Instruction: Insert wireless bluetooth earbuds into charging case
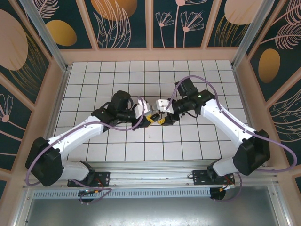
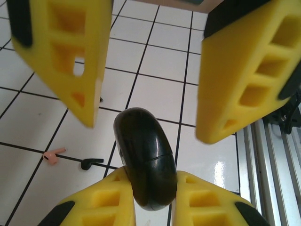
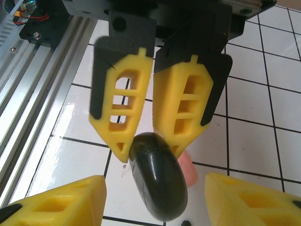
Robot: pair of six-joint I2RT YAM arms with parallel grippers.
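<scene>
**A:** Looking down from the top camera, what do you make out?

**B:** The left arm and right arm reach over the white tiled table and meet tip to tip at mid-frame. What sits between them is too small to tell.

**A:** And the left wrist view?

**B:** The left fingers, at the bottom edge, are clamped on a glossy black rounded shell with a seam, held on edge. The right fingers hang at upper left and upper right, spread wide and touching nothing. At lower left on the table lie a pink earbud and, near it but apart, a black earbud.

**A:** The right wrist view?

**B:** The left fingers, at centre, pinch the shell's far end. The right fingers, at the bottom corners, stand open on either side of it. The charging case shows as a salmon-pink patch just right of the shell and behind it, mostly hidden. Whether its lid is up I cannot tell.
</scene>
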